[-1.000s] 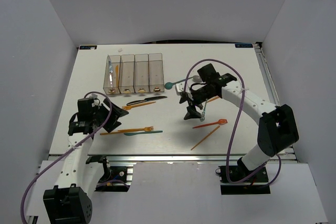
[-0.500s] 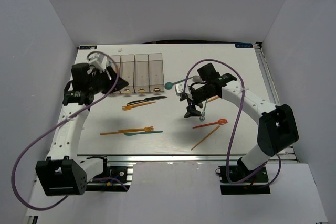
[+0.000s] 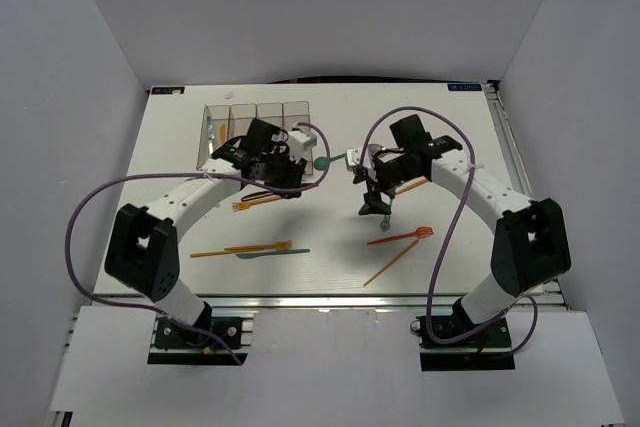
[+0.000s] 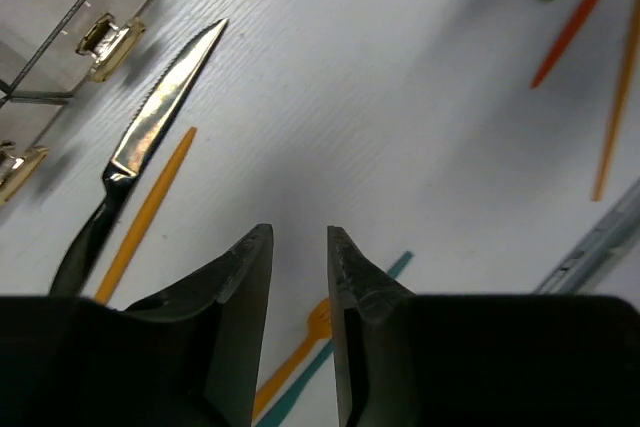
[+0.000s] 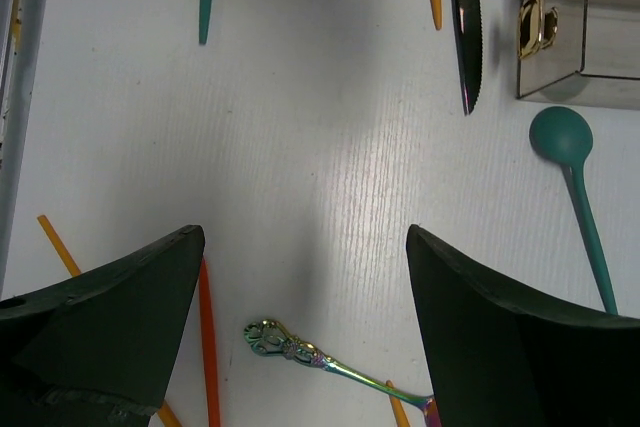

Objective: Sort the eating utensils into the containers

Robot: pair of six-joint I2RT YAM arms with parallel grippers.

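Note:
The containers (image 3: 245, 109) stand in a row at the back left; their near corners show in the left wrist view (image 4: 60, 7). My left gripper (image 3: 283, 175) hovers in front of them, jaws a narrow gap apart and empty (image 4: 298, 237), above the table beside a black knife (image 4: 150, 117) and an orange handle (image 4: 145, 217). My right gripper (image 3: 375, 207) is wide open and empty (image 5: 305, 237) above an iridescent metal spoon (image 5: 300, 350). A teal spoon (image 5: 575, 177) lies to its left.
An orange fork (image 3: 255, 246) and a teal utensil (image 3: 272, 253) lie at the front left. A red fork (image 3: 405, 236) and an orange stick (image 3: 392, 262) lie at the front right. The left arm's purple cable loops over the left side.
My left arm has swung from the front left up past the bins and right, to in front of the containers. My right gripper has stayed nearly in place.

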